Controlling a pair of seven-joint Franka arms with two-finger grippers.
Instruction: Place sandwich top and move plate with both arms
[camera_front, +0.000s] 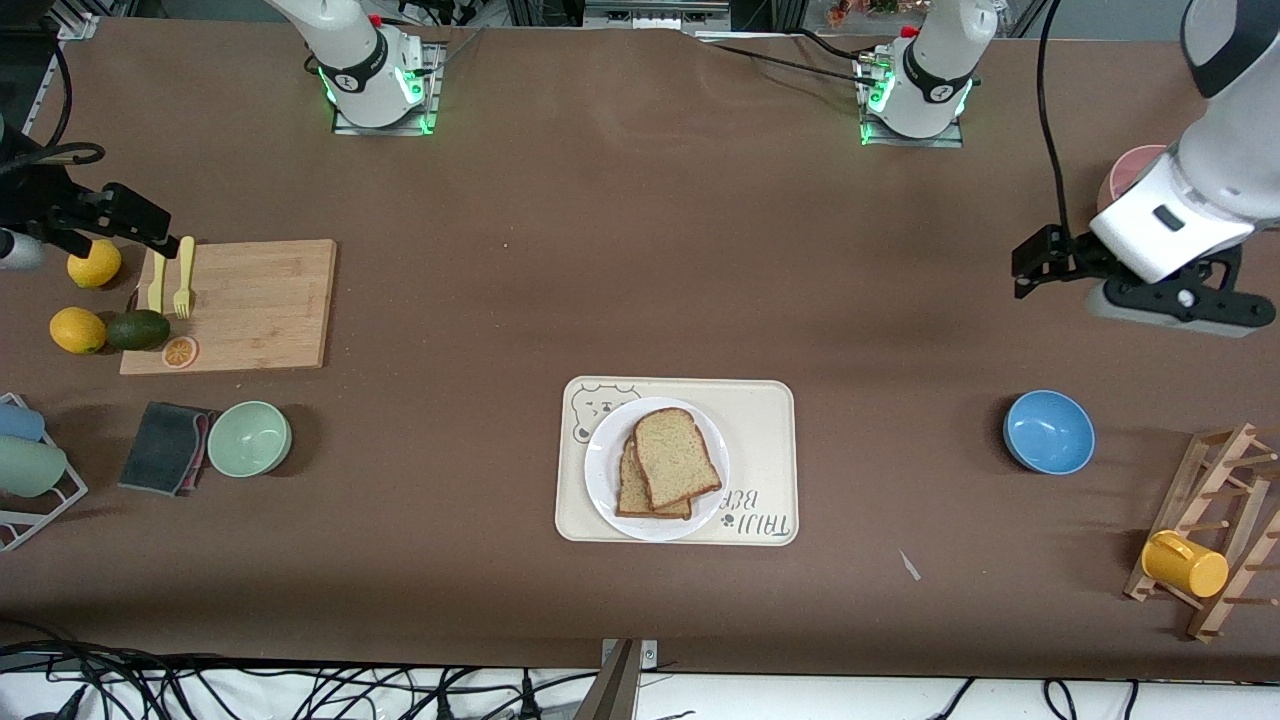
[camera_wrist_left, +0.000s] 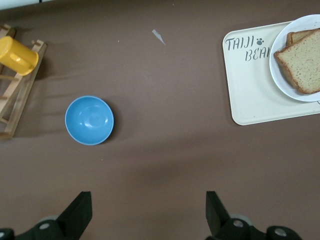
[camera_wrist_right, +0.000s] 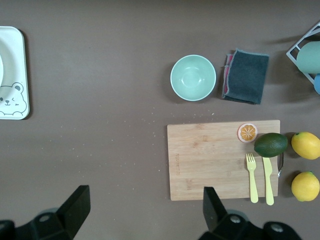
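Note:
A small white plate (camera_front: 607, 450) sits on a cream bear-print tray (camera_front: 760, 440) at mid-table, nearer the front camera. Two tan bread slices lie on it: the sandwich top (camera_front: 678, 455) rests askew on the second slice (camera_front: 632, 492). Plate (camera_wrist_left: 282, 82) and bread (camera_wrist_left: 305, 60) also show in the left wrist view. My left gripper (camera_front: 1032, 265) hangs open and empty (camera_wrist_left: 147, 215) above the table at the left arm's end, farther from the camera than the blue bowl. My right gripper (camera_front: 140, 222) hangs open and empty (camera_wrist_right: 144, 207) above the cutting board's edge.
A blue bowl (camera_front: 1048, 431), a wooden rack (camera_front: 1215, 530) with a yellow cup (camera_front: 1183, 563) and a pink bowl (camera_front: 1130, 170) are at the left arm's end. A cutting board (camera_front: 250, 305) with a fork and a knife, lemons, an avocado, a green bowl (camera_front: 249, 438) and a dark cloth (camera_front: 165, 447) are at the right arm's end.

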